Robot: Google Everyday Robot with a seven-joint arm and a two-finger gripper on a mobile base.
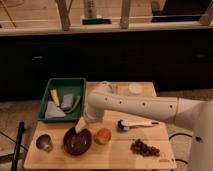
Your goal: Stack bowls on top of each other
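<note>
Wooden table [115, 152] carries green tray [46, 99], metal cup [44, 143], maroon bowl [77, 143], orange ball [103, 135], white-handled tool [136, 124], brown cluster [145, 148]; gripper [81, 125] above bowl.

hand [81, 125] above bowl [77, 142] — cup [44, 143] left

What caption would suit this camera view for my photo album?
A white robot arm holds its gripper over a brown bowl on a wooden table, beside a green tray.

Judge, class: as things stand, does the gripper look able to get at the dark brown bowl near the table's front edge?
Probably yes. The gripper hangs at the upper rim of the dark brown bowl, with nothing between them. The metal cup and the orange ball sit off to either side, leaving the way free.
</note>
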